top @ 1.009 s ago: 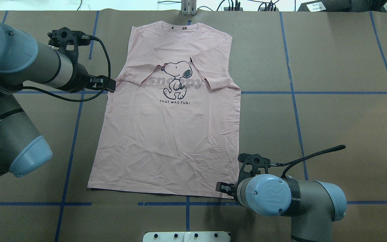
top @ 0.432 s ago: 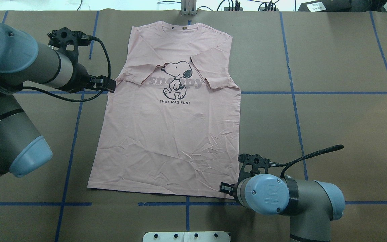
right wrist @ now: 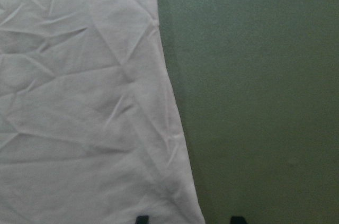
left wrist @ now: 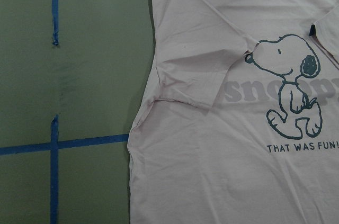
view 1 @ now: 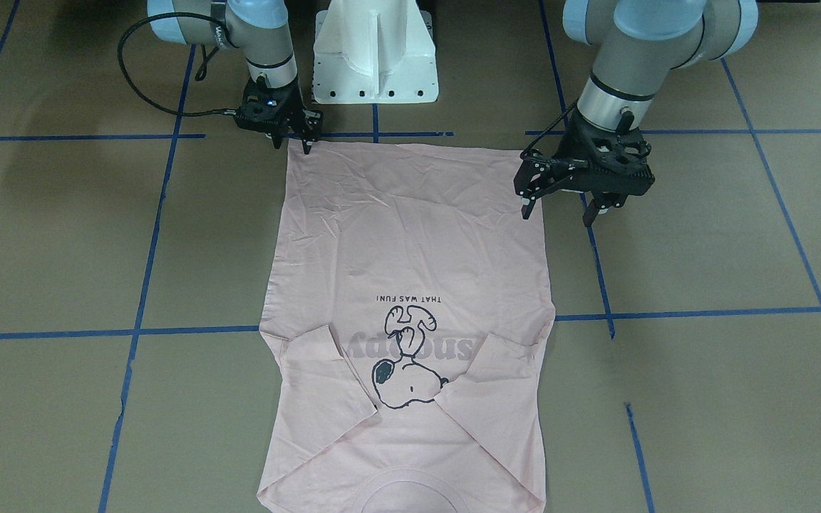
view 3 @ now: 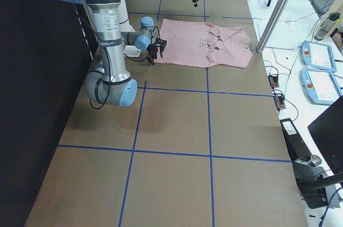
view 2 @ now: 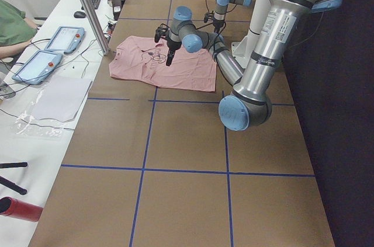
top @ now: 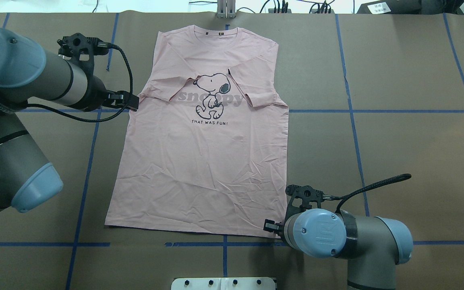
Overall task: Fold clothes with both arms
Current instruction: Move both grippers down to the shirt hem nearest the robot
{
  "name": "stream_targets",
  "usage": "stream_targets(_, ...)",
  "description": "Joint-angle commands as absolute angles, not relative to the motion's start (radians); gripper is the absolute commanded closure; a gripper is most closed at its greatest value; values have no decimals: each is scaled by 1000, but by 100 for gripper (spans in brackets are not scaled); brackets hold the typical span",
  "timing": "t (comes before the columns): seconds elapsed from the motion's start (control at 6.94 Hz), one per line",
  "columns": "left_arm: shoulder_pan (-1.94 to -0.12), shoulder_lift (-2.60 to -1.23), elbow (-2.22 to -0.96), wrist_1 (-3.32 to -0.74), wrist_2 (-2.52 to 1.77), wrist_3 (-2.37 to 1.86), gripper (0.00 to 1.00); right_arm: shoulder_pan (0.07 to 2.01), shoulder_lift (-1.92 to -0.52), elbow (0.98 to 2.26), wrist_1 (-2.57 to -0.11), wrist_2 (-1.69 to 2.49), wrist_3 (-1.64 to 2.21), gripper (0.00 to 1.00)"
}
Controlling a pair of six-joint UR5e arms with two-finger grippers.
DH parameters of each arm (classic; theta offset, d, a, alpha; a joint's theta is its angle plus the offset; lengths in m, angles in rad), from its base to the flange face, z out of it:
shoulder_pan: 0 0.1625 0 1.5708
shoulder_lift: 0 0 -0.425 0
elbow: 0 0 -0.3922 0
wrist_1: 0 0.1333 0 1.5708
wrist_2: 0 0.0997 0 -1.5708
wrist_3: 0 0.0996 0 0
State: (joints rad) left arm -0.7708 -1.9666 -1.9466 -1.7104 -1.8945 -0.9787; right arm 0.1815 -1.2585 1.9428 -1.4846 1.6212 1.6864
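T-shirt, pale pink, lies flat and face up on the brown counter, in the centre-left of the overhead frame. Its long axis runs top to bottom in that frame, leaning slightly. The collar points to the top edge, away from my base, and the hem lies toward the bottom, nearest me. Both short sleeves are folded inward across the chest. One lies left of the black cartoon dog and the other to its right, with a small black tag at its edge. The fabric below the print is lightly creased. Blue tape lines divide the counter into squares.

My left end effector hangs above the counter at the shirt's side edge, at mid-left of the overhead frame beside the folded sleeve. It is released, with its fingers spread wide and nothing between them.

My right end effector sits low at the hem corner, at the lower right of the shirt in the overhead frame. It is closing. In my right wrist view its two black fingertips show at the bottom edge, one over the pink cloth and one over bare counter. The shirt's side edge runs between them.
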Motion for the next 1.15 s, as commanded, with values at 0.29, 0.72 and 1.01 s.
stream_targets(0.29, -767, -1970, -1945, -1710, -1896, -985, 0, 183, -1233, 1954, -1483, 1621, 1689, 100)
stream_targets(0.72, -765, -1973, -1931, -1710, -1899, -1037, 0, 195, -1227, 1980, -1483, 1624, 1687, 100)
stream_targets(1.01, -730, -1895, -1960, -1724, -1888, -1322, 0, 227, -1235, 2006, -1486, 1634, 1687, 100)
